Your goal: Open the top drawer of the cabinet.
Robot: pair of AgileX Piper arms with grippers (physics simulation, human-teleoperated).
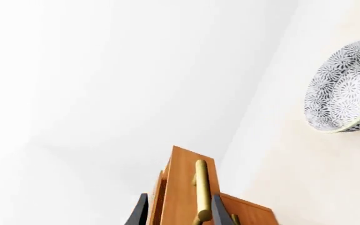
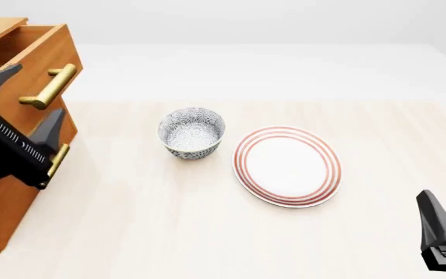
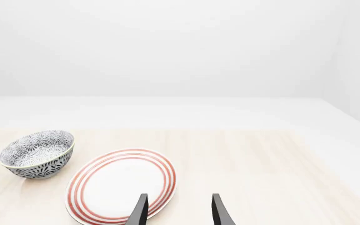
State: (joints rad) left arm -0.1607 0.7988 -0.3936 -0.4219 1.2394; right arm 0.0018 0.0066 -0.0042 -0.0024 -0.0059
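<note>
At the table's left edge, seen from the front: the cabinet with its drawer pulled partway out, and the left gripper spread open, one finger above the brass handle and one below, touching neither; the left wrist view alone looks along that handle between the dark fingertips. Toward the table's middle, a patterned bowl and just right of it a red-ringed plate, apart. At the near right corner, only part of the right gripper in the front view, shown open and empty only by its own wrist view.
</note>
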